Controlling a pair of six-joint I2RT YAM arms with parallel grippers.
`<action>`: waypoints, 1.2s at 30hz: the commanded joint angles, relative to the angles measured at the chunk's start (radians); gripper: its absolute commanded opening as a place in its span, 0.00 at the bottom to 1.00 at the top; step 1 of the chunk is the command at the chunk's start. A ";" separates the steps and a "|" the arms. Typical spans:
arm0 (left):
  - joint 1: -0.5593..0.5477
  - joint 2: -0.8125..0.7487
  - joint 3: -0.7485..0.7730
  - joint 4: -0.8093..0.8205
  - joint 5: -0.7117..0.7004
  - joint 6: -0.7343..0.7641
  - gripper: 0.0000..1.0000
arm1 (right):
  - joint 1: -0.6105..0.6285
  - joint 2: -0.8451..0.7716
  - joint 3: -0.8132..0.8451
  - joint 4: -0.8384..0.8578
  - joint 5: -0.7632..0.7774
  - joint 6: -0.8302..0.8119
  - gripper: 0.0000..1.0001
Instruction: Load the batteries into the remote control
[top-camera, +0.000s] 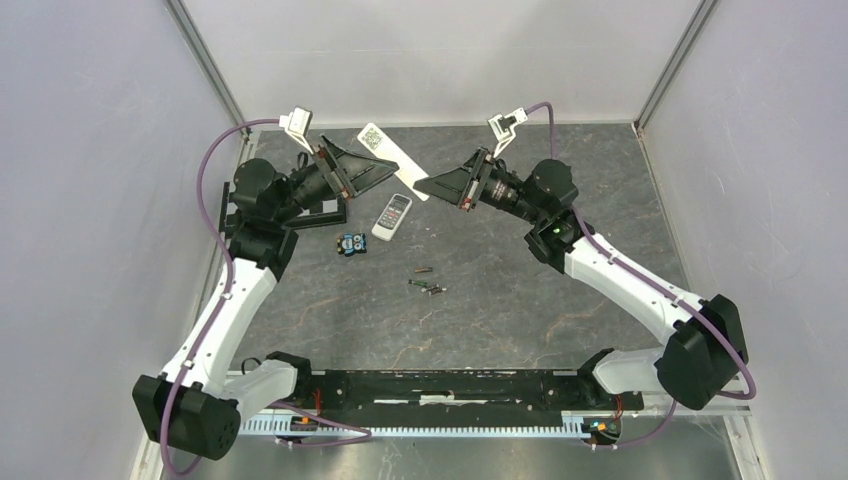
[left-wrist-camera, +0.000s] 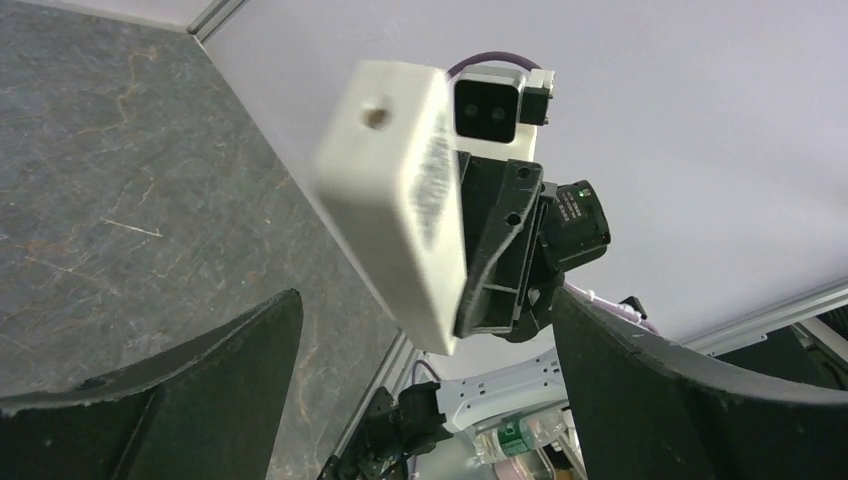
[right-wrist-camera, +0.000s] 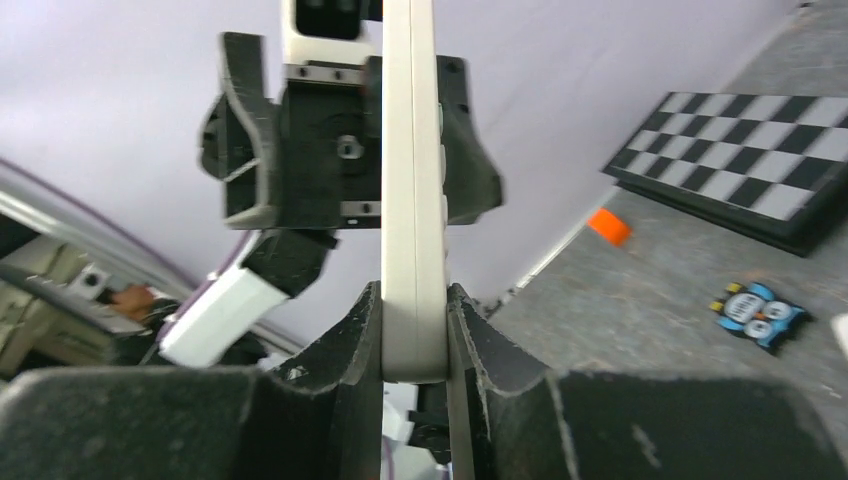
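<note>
The right gripper (top-camera: 422, 186) is clamping the white remote control (top-camera: 383, 148) by one end, holding it aloft. The left gripper (top-camera: 390, 170) is gaping fully open near it, gripping nothing. The batteries (top-camera: 427, 282) are lying loose on the table (top-camera: 520, 300), so loading is not yet begun.

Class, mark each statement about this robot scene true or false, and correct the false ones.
1. The right gripper is clamped on the long white remote. True.
2. The left gripper grips that remote too. False: its jaws stand wide open, not closed on it.
3. The batteries lie loose on the table. True.
4. The smaller remote is held in the air. False: it lies on the table, near the blue toy.
</note>
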 joint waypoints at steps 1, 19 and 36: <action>-0.003 -0.035 0.038 0.079 -0.005 -0.065 1.00 | 0.003 -0.020 0.039 0.133 -0.071 0.144 0.00; -0.009 0.007 0.026 0.211 0.021 -0.223 0.54 | 0.003 0.021 0.048 0.083 -0.185 0.183 0.00; -0.014 -0.006 -0.001 0.206 -0.085 -0.193 0.02 | -0.001 -0.087 -0.018 -0.007 0.094 -0.036 0.98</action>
